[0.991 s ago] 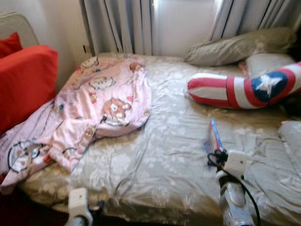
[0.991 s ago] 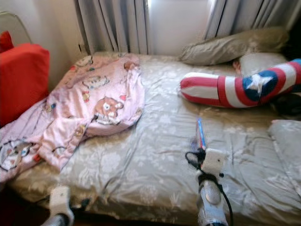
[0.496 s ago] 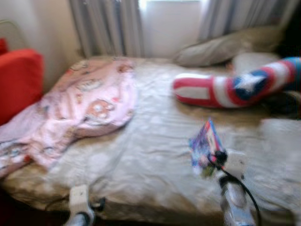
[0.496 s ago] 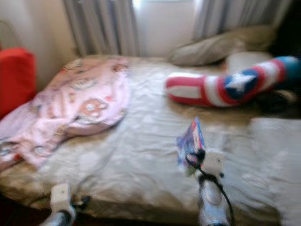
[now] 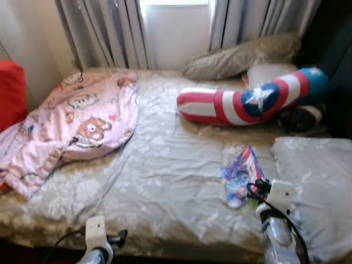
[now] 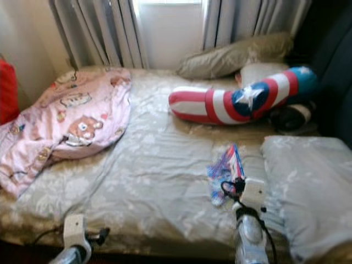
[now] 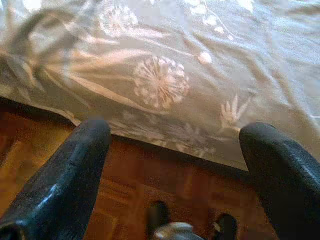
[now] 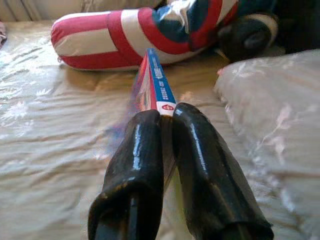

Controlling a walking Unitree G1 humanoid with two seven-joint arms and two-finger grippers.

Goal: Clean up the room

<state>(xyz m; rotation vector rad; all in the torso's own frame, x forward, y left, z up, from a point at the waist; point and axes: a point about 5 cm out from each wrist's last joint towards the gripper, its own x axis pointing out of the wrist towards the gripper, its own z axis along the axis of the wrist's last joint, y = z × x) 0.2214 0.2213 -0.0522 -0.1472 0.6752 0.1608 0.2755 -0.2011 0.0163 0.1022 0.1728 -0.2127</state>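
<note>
Right tool point(image 8: 167, 120) clenched on the packet point(image 5: 242, 176) over the bed point(image 5: 165, 181); left tool point(image 7: 175, 165) released, idle. Carry step, you'll need a bin or drop spot next, prob.

Daylight comes through the window point(image 5: 176, 25) behind the curtains point(image 5: 104, 33) and blows it out white, leaving soft glare on the bed point(image 5: 165, 176). The head views are mildly soft. The floor point(image 7: 165, 195) below the bed edge lies in shade, and the far right corner is dark.

Red cushion point(image 5: 10, 91) cut by frame edge, dark object point(image 5: 300, 118) behind striped pillow point(image 5: 247, 103) unidentifiable
</note>
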